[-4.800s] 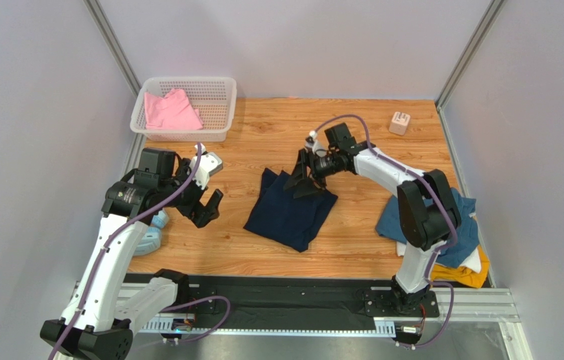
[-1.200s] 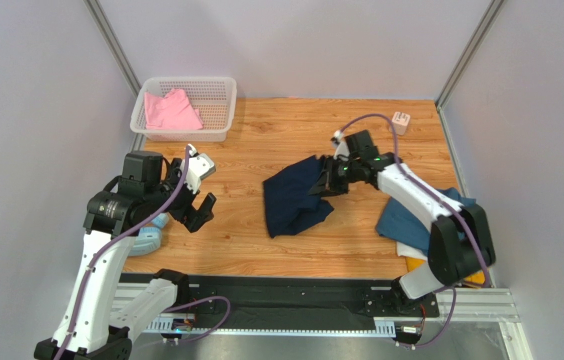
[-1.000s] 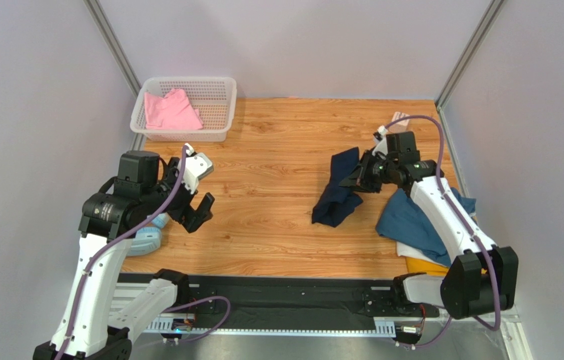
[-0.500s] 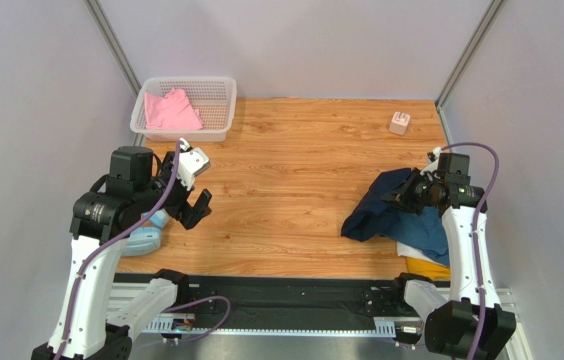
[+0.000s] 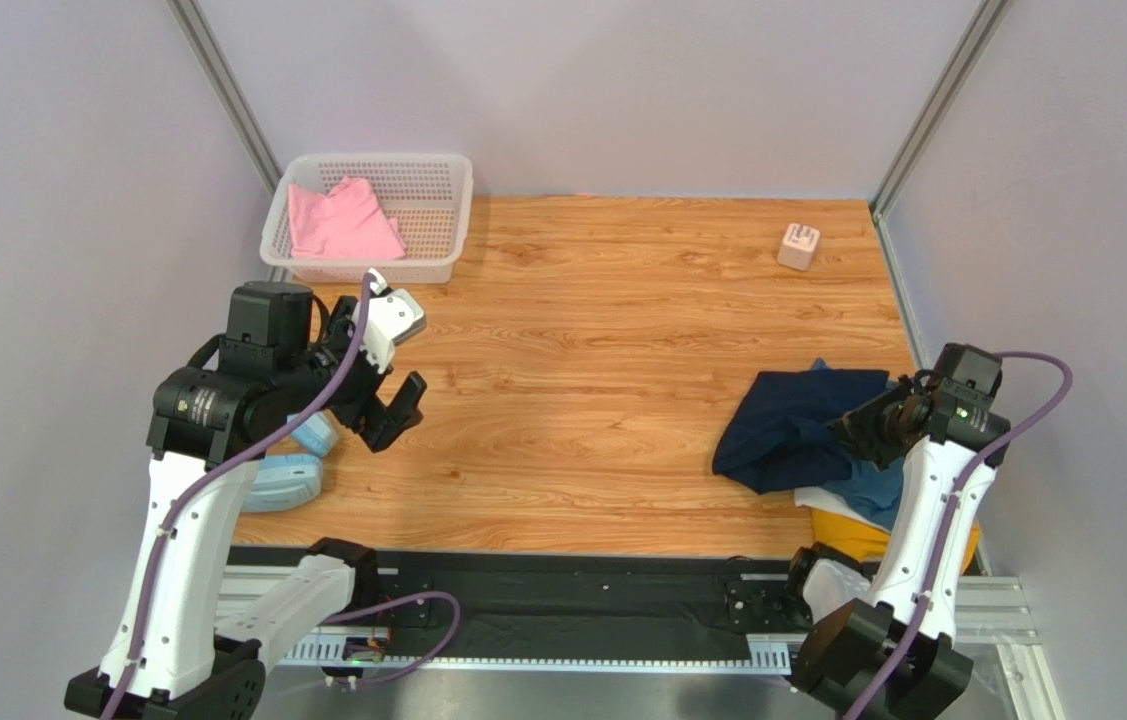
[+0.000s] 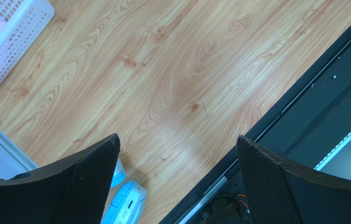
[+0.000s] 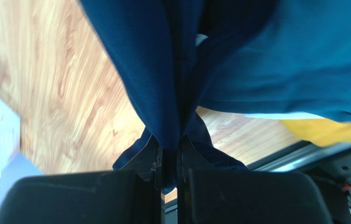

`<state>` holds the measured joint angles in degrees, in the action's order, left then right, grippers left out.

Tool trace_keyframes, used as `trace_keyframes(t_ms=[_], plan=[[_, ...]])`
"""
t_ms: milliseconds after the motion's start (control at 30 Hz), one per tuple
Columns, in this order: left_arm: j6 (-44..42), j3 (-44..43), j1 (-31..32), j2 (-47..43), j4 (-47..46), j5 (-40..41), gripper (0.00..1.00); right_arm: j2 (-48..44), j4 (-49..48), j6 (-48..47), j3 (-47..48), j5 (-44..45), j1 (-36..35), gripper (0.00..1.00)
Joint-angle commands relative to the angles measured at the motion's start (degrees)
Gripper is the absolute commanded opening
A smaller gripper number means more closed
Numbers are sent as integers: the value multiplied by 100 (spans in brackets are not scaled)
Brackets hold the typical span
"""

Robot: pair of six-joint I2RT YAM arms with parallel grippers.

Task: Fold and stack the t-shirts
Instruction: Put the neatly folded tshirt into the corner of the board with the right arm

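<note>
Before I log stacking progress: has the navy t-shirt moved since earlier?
Yes. In the right gripper, the navy t-shirt moved right, away from the basket, onto the pile.

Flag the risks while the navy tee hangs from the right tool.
1. The navy t-shirt is pinched in a bunch by the right tool; releasing may drop it crumpled, not flat.
2. It overlaps the teal t-shirt near the right edge of the table; dragging could pull that one off.

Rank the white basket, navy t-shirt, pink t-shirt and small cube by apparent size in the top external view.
1. white basket
2. navy t-shirt, bunched up and only a little smaller
3. pink t-shirt, lying in the basket
4. small cube
</note>
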<state>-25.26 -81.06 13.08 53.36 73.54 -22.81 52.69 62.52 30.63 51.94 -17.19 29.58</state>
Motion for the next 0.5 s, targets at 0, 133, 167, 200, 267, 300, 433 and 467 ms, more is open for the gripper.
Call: trace_keyframes(t_ms=[0,133,167,200,267,300,433,467], plan=[[-181,-147,-25,69,-15,-22,100,-22,76,294,352,1049,319,0],[-278,-288,-25,165,20,-22,100,-57,-397,496,-481,1114,802,0],[-296,-297,-25,183,29,-31,100,-22,-520,531,-840,965,1021,0],[-296,-288,-25,183,29,-39,100,48,-722,531,-957,711,1145,0],[-305,-218,-25,157,3,-48,100,320,-777,505,-1019,191,1364,9],[-313,-191,-25,139,-6,-48,100,417,-768,488,-941,16,1392,24],[-331,-33,-25,60,-67,-13,100,795,-575,575,-642,-643,1392,71],[-313,-33,-25,51,-59,-13,100,909,-522,619,-581,-663,1392,75]])
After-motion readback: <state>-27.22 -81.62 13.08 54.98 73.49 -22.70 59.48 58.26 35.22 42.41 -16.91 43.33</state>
